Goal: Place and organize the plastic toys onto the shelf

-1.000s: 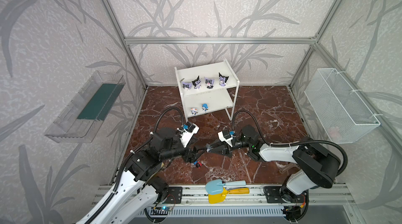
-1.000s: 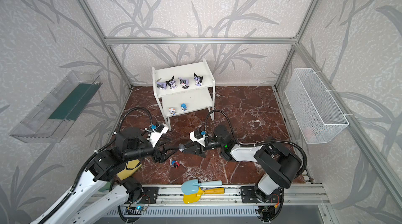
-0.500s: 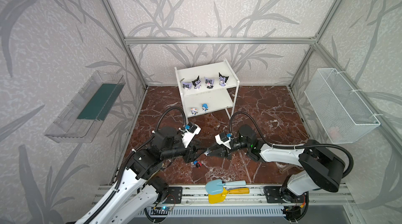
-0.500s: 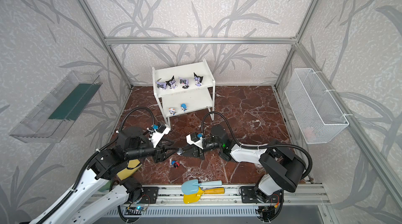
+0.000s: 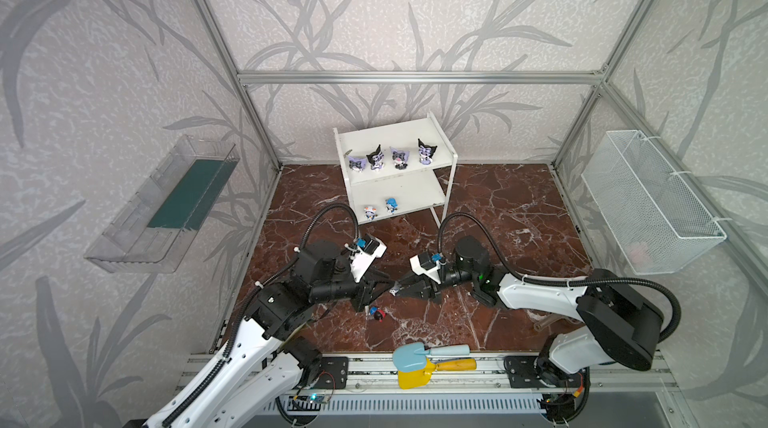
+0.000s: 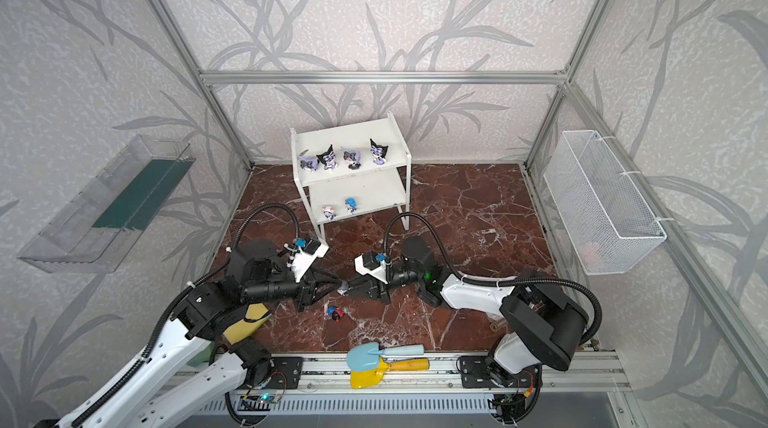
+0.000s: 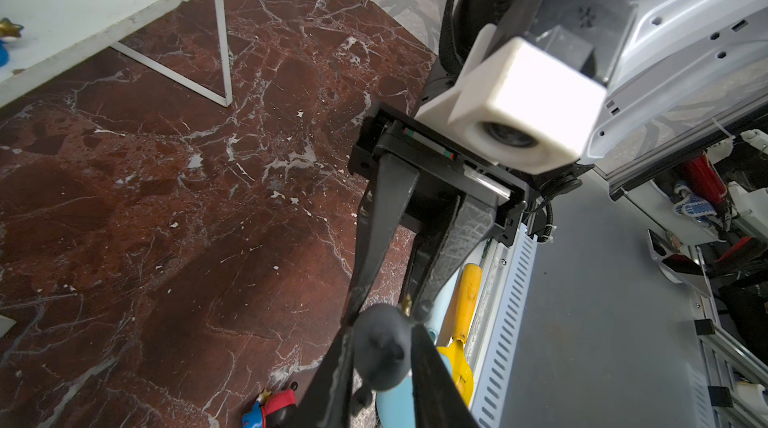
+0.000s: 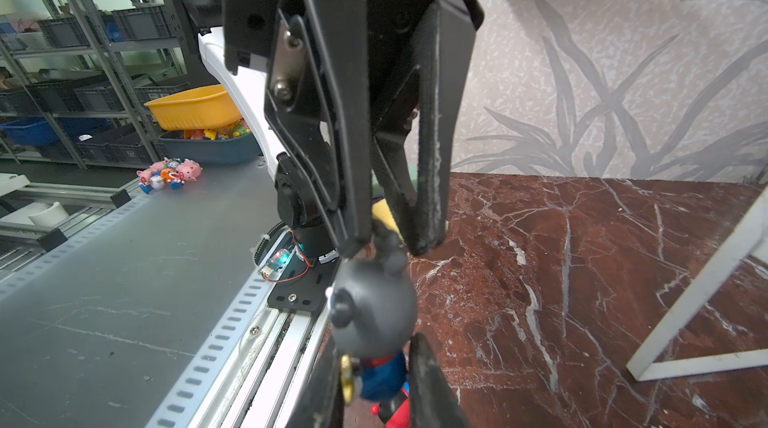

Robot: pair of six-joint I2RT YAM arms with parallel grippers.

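Over the marble tabletop (image 5: pixel 498 218), before the white shelf (image 5: pixel 415 193) bearing six toys (image 5: pixel 376 158), the left pincer (image 8: pixel 388 245) and right pincer (image 7: pixel 388 311) meet, both narrowly closed on one grey figurine (image 8: pixel 374 309), above a red-blue figurine (image 5: pixel 377 313).

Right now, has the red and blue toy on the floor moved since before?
No. The red and blue toy keeps its spot just beyond the blue shovel.

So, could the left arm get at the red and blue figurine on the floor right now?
Likely not yet: the left pincer straddles the grey figurine that the right pincer holds. Otherwise the red and blue figurine lies uncovered on the floor just beside it.
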